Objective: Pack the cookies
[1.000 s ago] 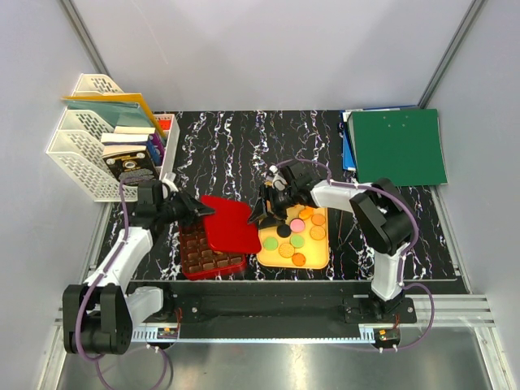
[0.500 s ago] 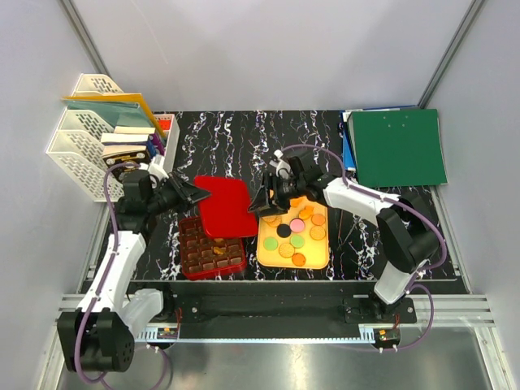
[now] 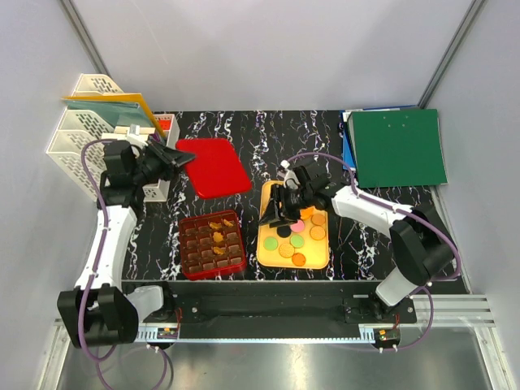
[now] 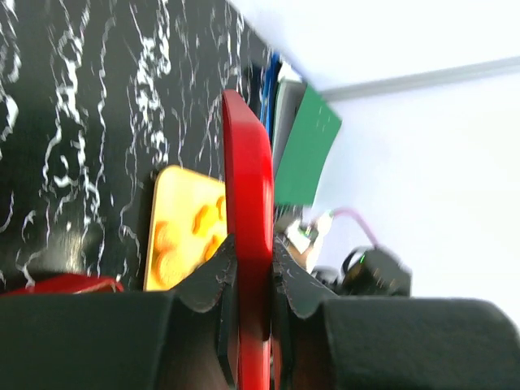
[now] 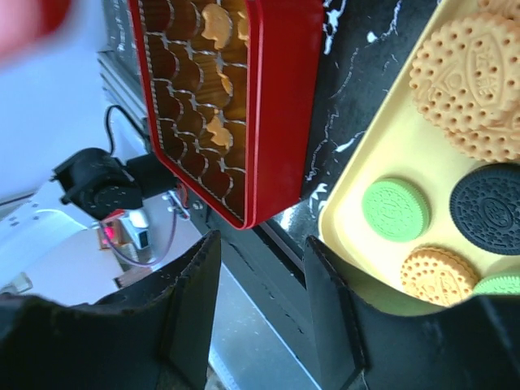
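Top external: left end effector (image 3: 175,160) clamped on the red lid (image 3: 213,166), held over the counter (image 3: 244,138) at back left.
I see the right end effector (image 3: 270,219) with jaws apart and empty at the yellow tray's (image 3: 318,253) left edge; cookies (image 3: 297,240) mostly on the tray, a few in the red grid box (image 3: 183,248).

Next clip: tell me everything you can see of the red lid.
The red lid is a flat, rounded-corner rectangle with a shallow rim, glossy red, maybe metal or plastic. It is off the red grid box and sits behind it, over the far left of the marble table. The left pincer clamps one edge; the left wrist view shows that rim squeezed between both fingers. It does not touch the table.
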Available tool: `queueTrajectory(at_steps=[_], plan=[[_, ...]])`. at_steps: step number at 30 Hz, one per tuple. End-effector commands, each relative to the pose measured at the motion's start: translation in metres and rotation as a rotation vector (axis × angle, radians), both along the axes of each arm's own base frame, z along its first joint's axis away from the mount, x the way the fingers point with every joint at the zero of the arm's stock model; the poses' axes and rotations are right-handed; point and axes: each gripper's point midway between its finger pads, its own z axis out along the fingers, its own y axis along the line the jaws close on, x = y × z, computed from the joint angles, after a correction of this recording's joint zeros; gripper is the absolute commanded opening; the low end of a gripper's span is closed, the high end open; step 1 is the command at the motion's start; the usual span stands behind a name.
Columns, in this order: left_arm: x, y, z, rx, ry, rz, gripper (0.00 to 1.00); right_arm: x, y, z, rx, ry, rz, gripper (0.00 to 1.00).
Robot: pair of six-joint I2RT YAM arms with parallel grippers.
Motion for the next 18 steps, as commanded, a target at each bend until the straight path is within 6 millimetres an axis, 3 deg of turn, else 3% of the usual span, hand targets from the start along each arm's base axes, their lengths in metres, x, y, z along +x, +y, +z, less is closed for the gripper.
queueTrajectory(at_steps=[1,10,18], plan=[[0.024,0.014,0.031,-0.029,-0.047,0.082,0.00,0.003,0.011,0.006,-0.048,-0.096,0.048,0.52],[0.046,0.018,0.054,-0.007,-0.064,0.069,0.00,0.003,0.050,-0.001,-0.099,-0.139,0.129,0.51],[0.051,0.016,0.047,-0.020,-0.049,0.055,0.00,0.000,0.065,-0.027,-0.158,-0.125,0.171,0.49]])
